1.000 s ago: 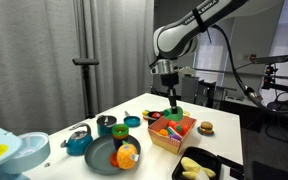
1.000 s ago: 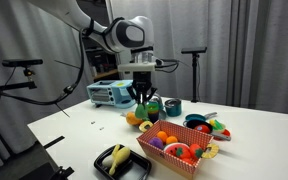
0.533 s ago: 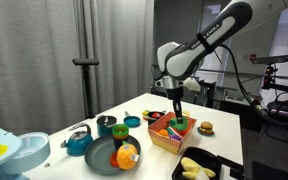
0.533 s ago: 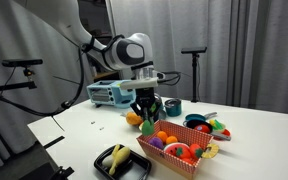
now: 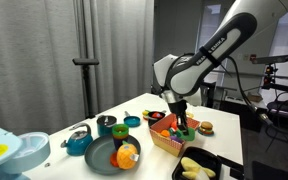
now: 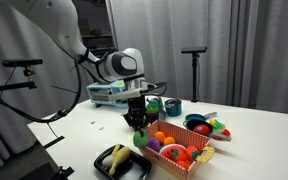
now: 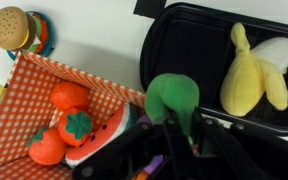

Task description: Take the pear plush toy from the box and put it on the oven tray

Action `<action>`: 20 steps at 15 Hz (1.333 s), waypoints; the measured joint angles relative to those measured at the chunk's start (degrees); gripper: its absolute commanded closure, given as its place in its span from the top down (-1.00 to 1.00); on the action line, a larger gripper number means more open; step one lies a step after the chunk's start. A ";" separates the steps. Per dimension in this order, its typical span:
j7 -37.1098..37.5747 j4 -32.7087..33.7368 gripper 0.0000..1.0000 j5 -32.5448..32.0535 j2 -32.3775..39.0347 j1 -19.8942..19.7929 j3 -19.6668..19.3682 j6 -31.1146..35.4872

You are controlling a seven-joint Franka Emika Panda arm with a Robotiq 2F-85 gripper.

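My gripper (image 7: 174,128) is shut on the green pear plush toy (image 7: 173,98) and holds it in the air. In the wrist view the toy hangs over the near edge of the black oven tray (image 7: 184,45), beside the orange-tan box (image 7: 34,80). The box holds an orange, a tomato and a watermelon slice plush. In both exterior views the gripper (image 5: 182,124) (image 6: 140,132) with the toy is between the box (image 5: 169,138) (image 6: 174,158) and the tray (image 5: 209,158) (image 6: 134,166). A yellow banana plush (image 7: 252,75) lies in the tray.
A round dark plate (image 5: 104,155) with an orange plush stands left of the box. A teal kettle and a pot (image 5: 79,142) stand behind it. A burger toy (image 5: 206,127) lies near the box. A light blue appliance (image 5: 9,152) sits at the table's end.
The gripper has come down and moved from above the box toward the oven tray, carrying the green toy with it.
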 measured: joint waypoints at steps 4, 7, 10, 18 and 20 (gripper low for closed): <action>9.76 0.07 -0.92 0.49 0.12 2.66 0.11 -2.43; 12.98 0.17 -0.92 1.39 -0.15 3.73 0.46 -2.34; 13.60 -0.33 -0.92 1.42 -0.70 4.16 0.53 -0.50; 13.37 -0.16 -0.92 0.94 -1.24 4.99 0.63 -11.74; 13.37 -0.15 -0.92 0.41 -1.11 5.07 0.64 -13.28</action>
